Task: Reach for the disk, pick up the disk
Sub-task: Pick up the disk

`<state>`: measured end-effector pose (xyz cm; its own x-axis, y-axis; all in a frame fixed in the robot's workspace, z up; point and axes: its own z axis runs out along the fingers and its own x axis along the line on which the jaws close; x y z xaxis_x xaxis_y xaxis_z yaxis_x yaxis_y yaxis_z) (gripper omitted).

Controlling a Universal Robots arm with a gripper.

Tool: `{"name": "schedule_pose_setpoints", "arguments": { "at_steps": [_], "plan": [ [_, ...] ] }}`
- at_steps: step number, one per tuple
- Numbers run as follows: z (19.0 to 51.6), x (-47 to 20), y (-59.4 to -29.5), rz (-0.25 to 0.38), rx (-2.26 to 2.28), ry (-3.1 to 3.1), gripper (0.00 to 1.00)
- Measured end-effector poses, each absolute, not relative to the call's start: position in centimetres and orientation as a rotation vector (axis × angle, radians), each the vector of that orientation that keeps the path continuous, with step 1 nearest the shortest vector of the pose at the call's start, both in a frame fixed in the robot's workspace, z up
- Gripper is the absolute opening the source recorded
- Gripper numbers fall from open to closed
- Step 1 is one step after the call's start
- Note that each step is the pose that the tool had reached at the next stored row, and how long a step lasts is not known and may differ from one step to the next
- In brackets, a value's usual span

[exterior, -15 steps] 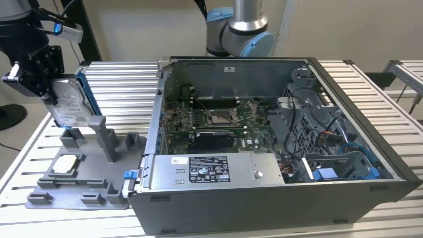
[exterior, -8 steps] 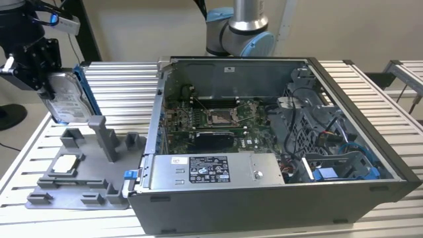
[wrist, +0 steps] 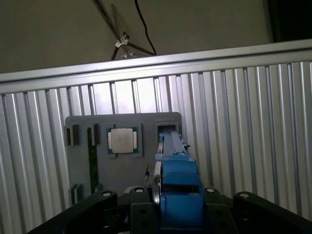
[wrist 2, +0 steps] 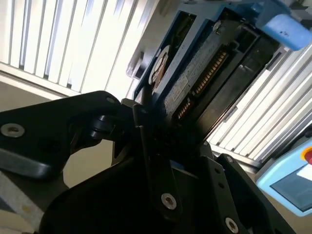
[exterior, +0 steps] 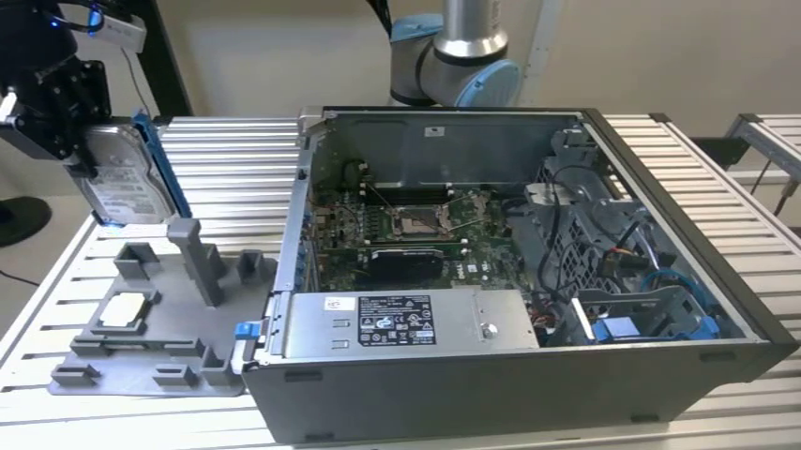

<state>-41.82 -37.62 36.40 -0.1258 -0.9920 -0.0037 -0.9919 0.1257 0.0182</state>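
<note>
Fingers (wrist 2: 148, 156) grip disk (exterior: 126, 183) edge-up, long axis vertical, seemingly clear of fixture (exterior: 138, 370).

A ribbed aluminium counter (exterior: 225, 141) carries a grey fixture tray (exterior: 126, 364) toward the exterior view's left. An open computer case (exterior: 501, 389) stands just beside it.

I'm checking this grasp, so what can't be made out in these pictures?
- Exterior view: the gripper covers a corner of the disk, so the finger contact is hidden.
- Second wrist view: the gripper's dark body hides the disk's near end.
- First wrist view: the disk covers part of the tray.
- Exterior view: the arm is cut off by the top edge.
</note>
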Motion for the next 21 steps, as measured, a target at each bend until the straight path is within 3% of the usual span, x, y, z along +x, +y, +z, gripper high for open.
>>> {"name": "schedule_pose_setpoints", "arguments": {
  "at_steps": [21],
  "plan": [
    [40.4,-41.8,-37.6,-0.025,2.071,-2.35,0.0]
  ]
}}
